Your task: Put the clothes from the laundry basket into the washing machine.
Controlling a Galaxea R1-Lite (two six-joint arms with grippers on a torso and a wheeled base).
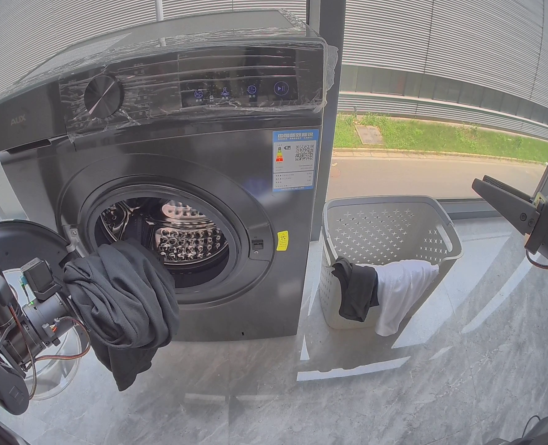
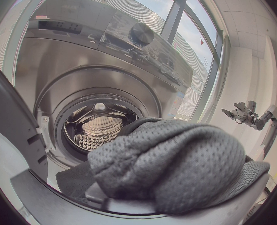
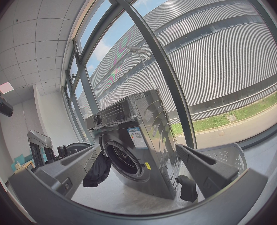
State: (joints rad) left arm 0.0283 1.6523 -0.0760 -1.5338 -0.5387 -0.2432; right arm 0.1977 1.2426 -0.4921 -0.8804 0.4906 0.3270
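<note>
A grey washing machine (image 1: 162,131) stands with its round door (image 1: 14,242) swung open to the left, and the steel drum (image 1: 184,236) shows inside. My left gripper (image 1: 79,295) is shut on a dark grey garment (image 1: 125,307), which hangs just in front of the lower left of the drum opening. In the left wrist view this garment (image 2: 176,163) bunches over the gripper before the drum (image 2: 97,128). The white laundry basket (image 1: 391,217) stands right of the machine, with a black garment (image 1: 357,288) and a white garment (image 1: 403,295) draped over its front rim. My right gripper (image 1: 502,200) hangs open, high beyond the basket.
A floor-to-ceiling window runs behind the machine and basket, with a dark window post (image 1: 332,63) between them. The pale marble floor (image 1: 348,390) lies bare in front of both. The open door stands close to my left arm.
</note>
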